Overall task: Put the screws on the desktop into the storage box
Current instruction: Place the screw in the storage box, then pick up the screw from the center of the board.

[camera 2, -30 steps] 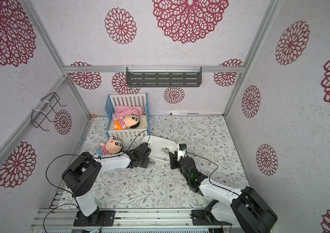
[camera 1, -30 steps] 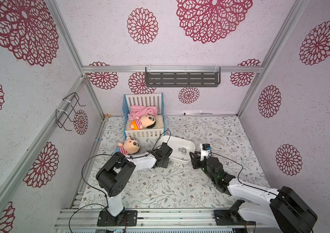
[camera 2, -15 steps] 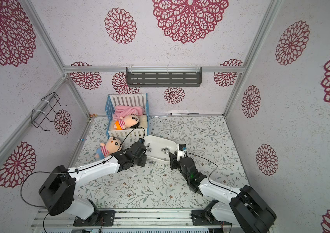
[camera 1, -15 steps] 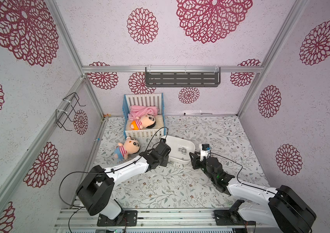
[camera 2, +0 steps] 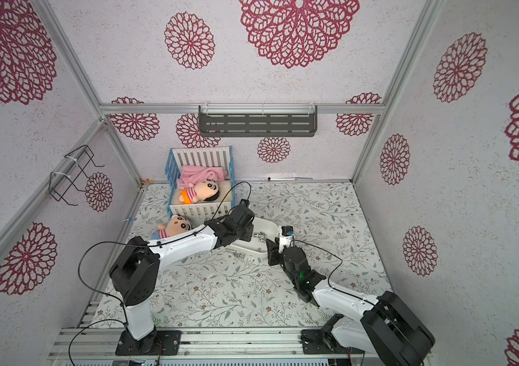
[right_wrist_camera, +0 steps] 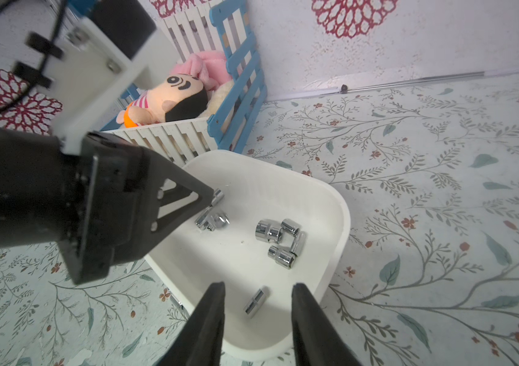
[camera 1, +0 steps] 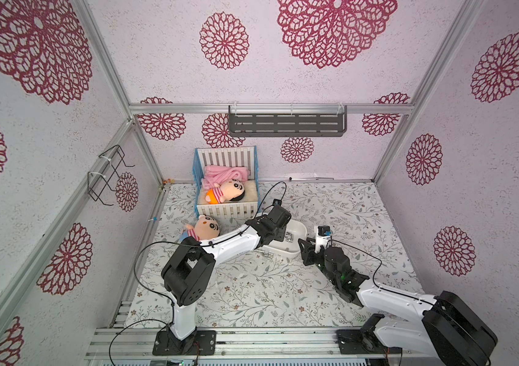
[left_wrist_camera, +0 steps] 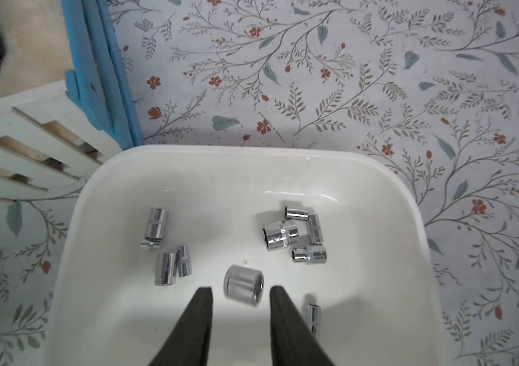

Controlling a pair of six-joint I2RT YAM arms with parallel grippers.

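Left side: the left tool (left_wrist_camera: 240,288) hangs over the storage box (left_wrist_camera: 251,151) with its jaws parted a modest way, clamping nothing. A blurred screw (left_wrist_camera: 243,285) sits between the tips and touches neither, so it is probably mid-drop.
Right side: the right tool (right_wrist_camera: 258,284) is at the box's 4 o'clock in both top views, over the rim, jaws moderately apart and empty.
In the box: about eight screws (left_wrist_camera: 280,236) lie on the floor in two loose clusters.
Left out: at least two stray screws (camera 1: 266,253) lie on the table (camera 1: 251,285), just beside the box's outer wall at its 7 o'clock.
Box position: mid-table, with the toy crib (camera 1: 226,190) at its 11 o'clock.
Handling: small, rigid, polished chrome. They are likely dense, slippery and quick to roll.
Hold: pinch across the round flanks at mid-length, jaws square to the axis. The wall crowds one side, so approach parallel to it.
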